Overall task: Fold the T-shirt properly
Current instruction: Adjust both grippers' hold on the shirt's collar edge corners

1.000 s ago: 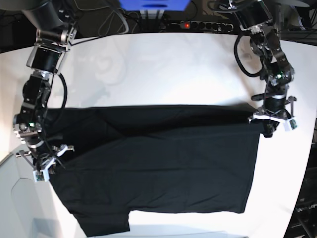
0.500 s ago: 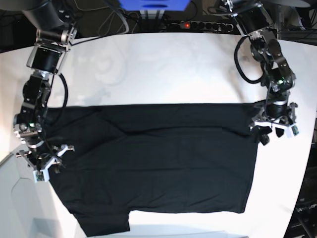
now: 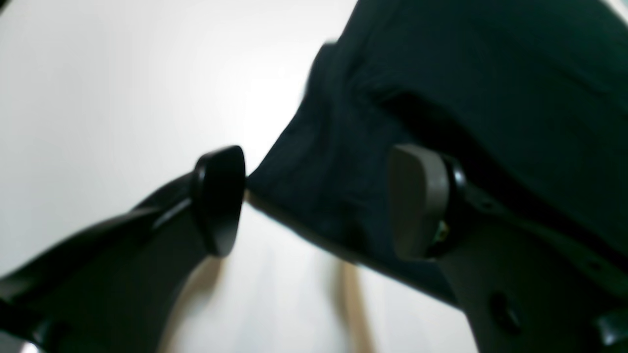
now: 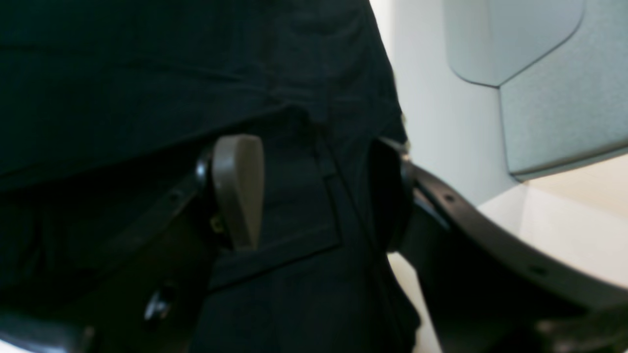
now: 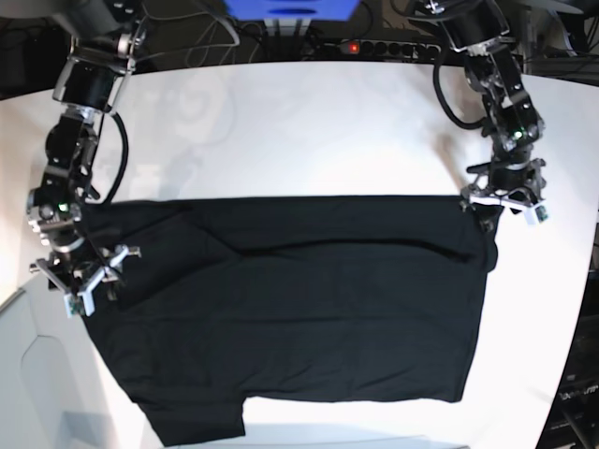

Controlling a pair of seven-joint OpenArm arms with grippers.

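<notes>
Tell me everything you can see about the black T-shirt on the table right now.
The plain black cloth T-shirt lies spread flat on the white table, its far edge folded over into a straight band, with soft creases across the middle. One short sleeve sticks out at the near edge. No label or print shows. In the wrist views the left arm's open jaws straddle a corner of the fabric at the band's end and the right arm's are over the shirt's side, not pinching it; whether they touch it is unclear.

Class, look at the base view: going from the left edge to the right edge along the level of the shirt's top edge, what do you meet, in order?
Right hand → black T-shirt → left hand → bare white table.
</notes>
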